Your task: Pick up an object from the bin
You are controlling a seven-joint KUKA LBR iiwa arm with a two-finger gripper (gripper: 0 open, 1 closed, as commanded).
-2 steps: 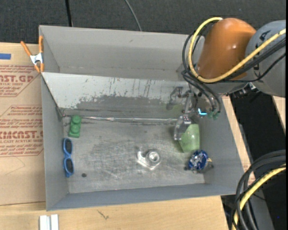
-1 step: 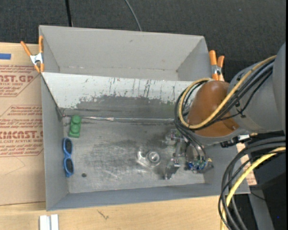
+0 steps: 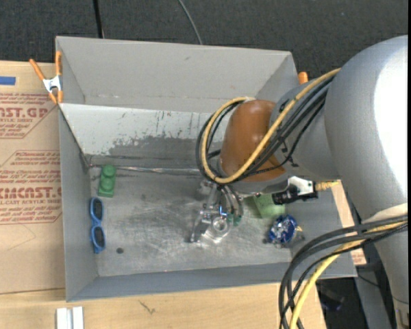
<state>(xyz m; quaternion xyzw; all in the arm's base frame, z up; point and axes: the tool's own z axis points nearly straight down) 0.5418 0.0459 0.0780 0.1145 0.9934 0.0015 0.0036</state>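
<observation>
We found the end effector (image 3: pixel 216 223) low on the bin (image 3: pixel 157 249) floor, open or closed we could not tell, nothing lifted yet; a green object (image 3: pixel 264 205) and a blue-white bundle (image 3: pixel 282 230) lay just to its view-right.

Single camera, set above the grey metal bin (image 3: pixel 171 67) and somewhat to one side, looking steeply down into it. The far wall shows as a broad sloping face, the near wall as a thin foreshortened edge. The bin spans most of the field. The arm (image 3: pixel 370 129) enters from the right, looming large and covering the bin's right-hand corner.
</observation>
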